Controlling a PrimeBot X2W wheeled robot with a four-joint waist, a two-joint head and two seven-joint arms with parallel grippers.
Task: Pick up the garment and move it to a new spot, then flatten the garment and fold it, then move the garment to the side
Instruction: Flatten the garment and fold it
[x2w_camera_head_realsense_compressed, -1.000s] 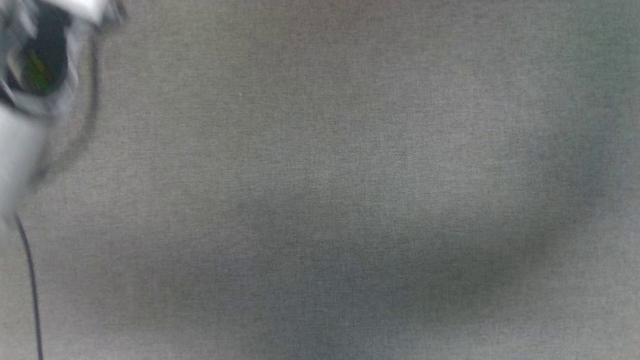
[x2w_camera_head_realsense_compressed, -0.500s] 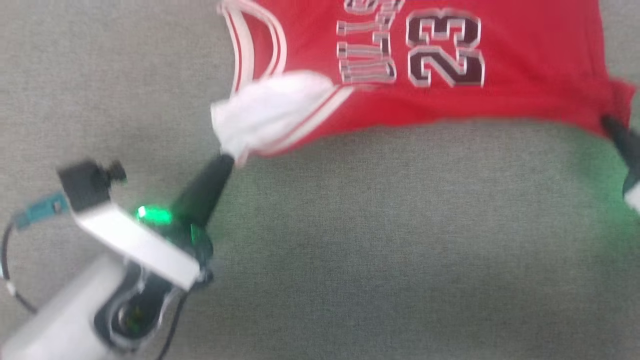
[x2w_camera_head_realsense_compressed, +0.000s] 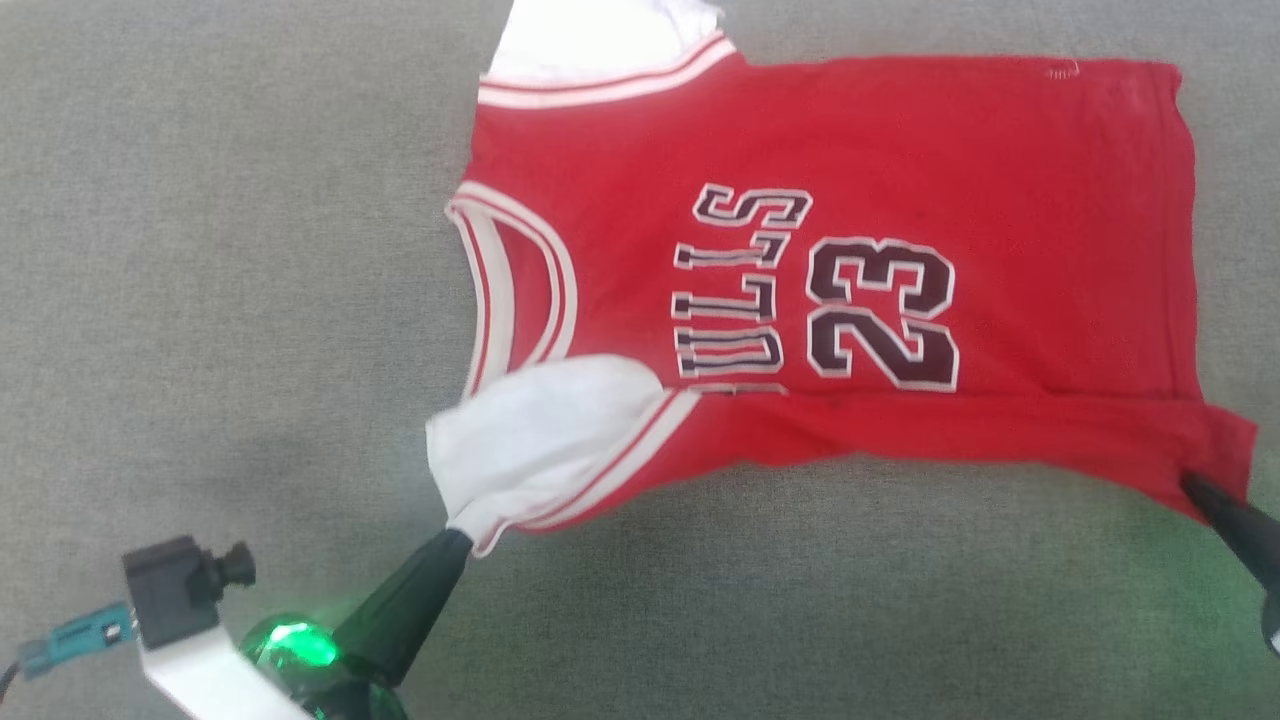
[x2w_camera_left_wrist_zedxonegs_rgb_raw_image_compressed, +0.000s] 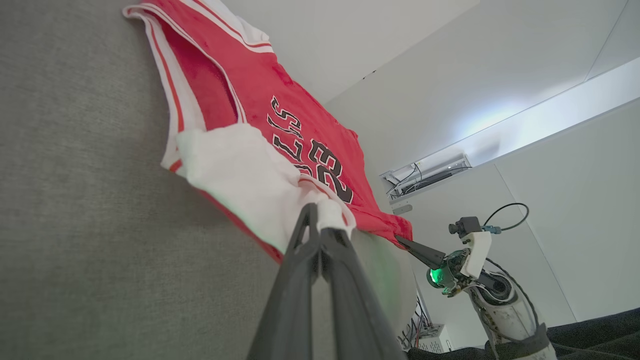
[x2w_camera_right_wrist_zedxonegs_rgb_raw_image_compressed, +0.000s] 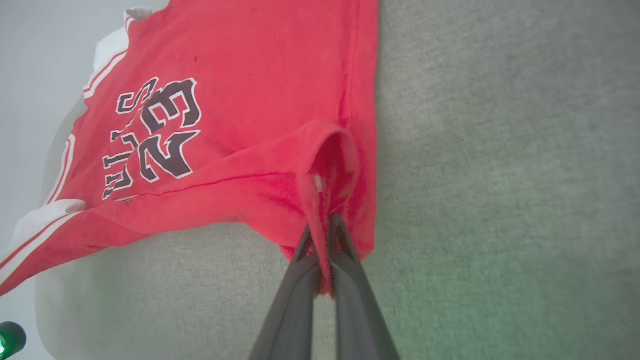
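My left pincer (x2w_camera_head_realsense_compressed: 455, 537) clamped on white sleeve tip of garment (x2w_camera_head_realsense_compressed: 1050, 250); my right pincer (x2w_camera_head_realsense_compressed: 1192, 487) clamped on hem corner. Garment spread beyond my fingertips on grey surface (x2w_camera_head_realsense_compressed: 200, 250), stretched between both pincers. Far sleeve cut off at frame edge; first letters hidden under near sleeve. Red, striped trim, dark "23".

garment (x2w_camera_head_realsense_compressed: 1000, 180) spread | left hand (x2w_camera_head_realsense_compressed: 452, 538) pinches sleeve (x2w_camera_head_realsense_compressed: 530, 430) | right hand (x2w_camera_head_realsense_compressed: 1195, 488) seemingly grips hem (x2w_camera_head_realsense_compressed: 1228, 450)
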